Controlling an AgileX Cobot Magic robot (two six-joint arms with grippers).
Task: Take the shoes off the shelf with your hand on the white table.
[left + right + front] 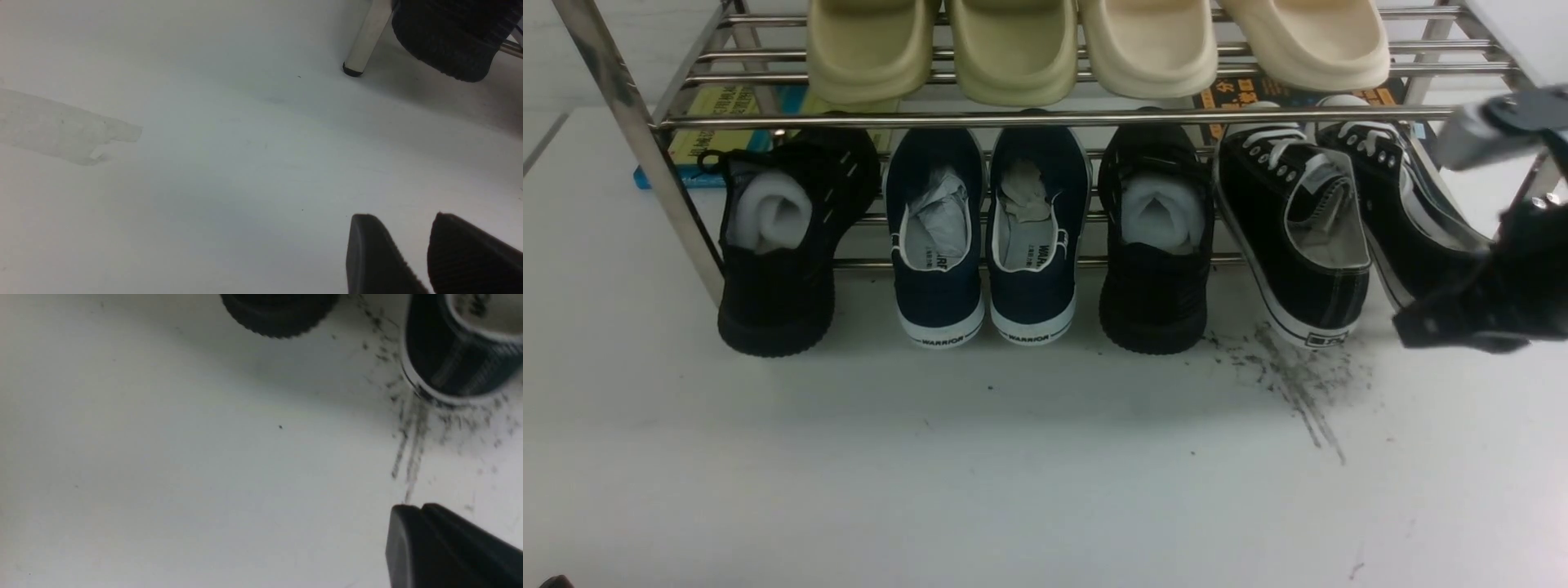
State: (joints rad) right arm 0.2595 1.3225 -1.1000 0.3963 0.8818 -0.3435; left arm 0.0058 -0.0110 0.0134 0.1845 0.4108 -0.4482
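Right gripper [414, 510] clenched, empty, beside black canvas shoes [1307, 286]; left gripper [404, 220] parted over smooth white table [204, 183].

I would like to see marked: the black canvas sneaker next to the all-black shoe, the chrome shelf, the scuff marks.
Black canvas sneaker [1327, 294]: front view, black heel side.
Chrome shelf [1094, 118]: front view, upper front tube.
Scuff marks [1294, 380]: front view, middle of patch.
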